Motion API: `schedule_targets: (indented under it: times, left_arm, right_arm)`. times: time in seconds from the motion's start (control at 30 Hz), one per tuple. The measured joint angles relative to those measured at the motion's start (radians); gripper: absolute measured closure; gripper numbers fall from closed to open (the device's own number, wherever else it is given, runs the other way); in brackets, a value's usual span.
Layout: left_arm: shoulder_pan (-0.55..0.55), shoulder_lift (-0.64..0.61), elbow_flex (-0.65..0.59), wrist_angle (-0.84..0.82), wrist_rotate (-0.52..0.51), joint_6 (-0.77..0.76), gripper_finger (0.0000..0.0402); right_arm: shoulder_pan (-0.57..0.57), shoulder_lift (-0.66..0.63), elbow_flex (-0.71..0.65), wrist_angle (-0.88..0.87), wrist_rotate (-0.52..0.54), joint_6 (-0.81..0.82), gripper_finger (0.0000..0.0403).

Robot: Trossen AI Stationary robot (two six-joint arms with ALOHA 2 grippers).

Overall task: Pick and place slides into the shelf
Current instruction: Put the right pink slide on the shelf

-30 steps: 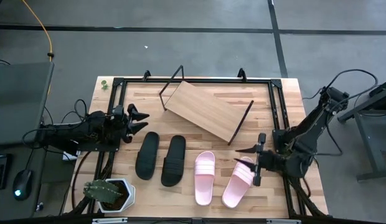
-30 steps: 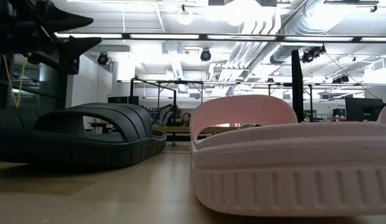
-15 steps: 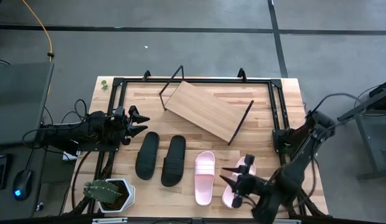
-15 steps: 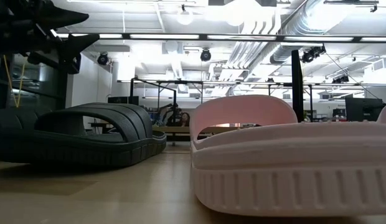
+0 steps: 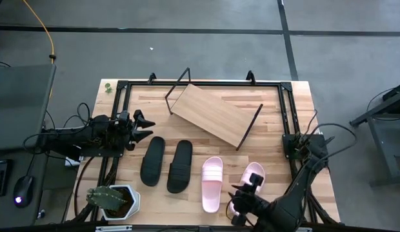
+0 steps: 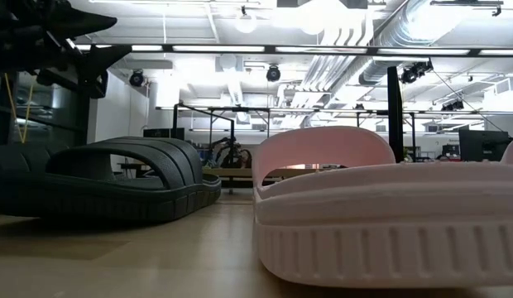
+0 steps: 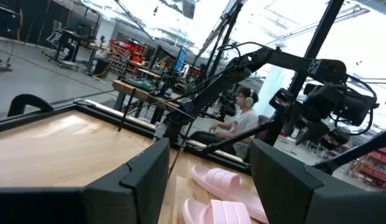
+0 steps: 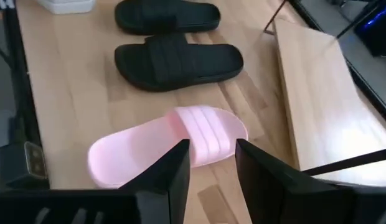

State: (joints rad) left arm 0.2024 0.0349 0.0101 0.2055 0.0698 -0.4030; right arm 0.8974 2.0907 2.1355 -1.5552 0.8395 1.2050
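Observation:
Two black slides (image 5: 166, 164) and two light pink slides (image 5: 212, 183) lie soles down in a row on the tabletop. The shelf (image 5: 214, 115) stands behind them, turned at an angle, its board on the wire end frames. My right gripper (image 5: 242, 201) is open and hovers over the heel end of the right pink slide (image 5: 253, 175), near the table's near edge. In the right wrist view its fingers (image 8: 177, 165) point toward the other pink slide (image 8: 162, 146). My left gripper (image 5: 146, 125) waits open at the table's left side, beyond the black slides.
A potted cactus (image 5: 111, 200) stands at the near left corner. Black frame rails (image 5: 200, 82) border the tabletop. A seated person with headphones (image 7: 246, 112) shows in the room beyond. Bare wood (image 5: 206, 145) lies between the slides and the shelf.
My right arm has swung from the table's right edge toward the near edge and leftward. Its gripper has gone from beside the right pink slide's strap to above that slide's heel end. The slides, the shelf and my left arm have kept still.

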Motion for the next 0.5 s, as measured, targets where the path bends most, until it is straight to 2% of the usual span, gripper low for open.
schedule_targets:
  times: [0.33, 0.5]
  left_arm:
    - [0.000, 0.000, 0.000, -0.025, 0.004, 0.000, 0.0197]
    - [0.000, 0.000, 0.000, -0.025, 0.000, 0.000, 0.0197]
  right_arm:
    - [0.007, 0.006, 0.010, -0.016, -0.074, 0.153, 0.0284]
    - [0.014, 0.032, 0.010, -0.015, -0.121, 0.157, 0.0284]
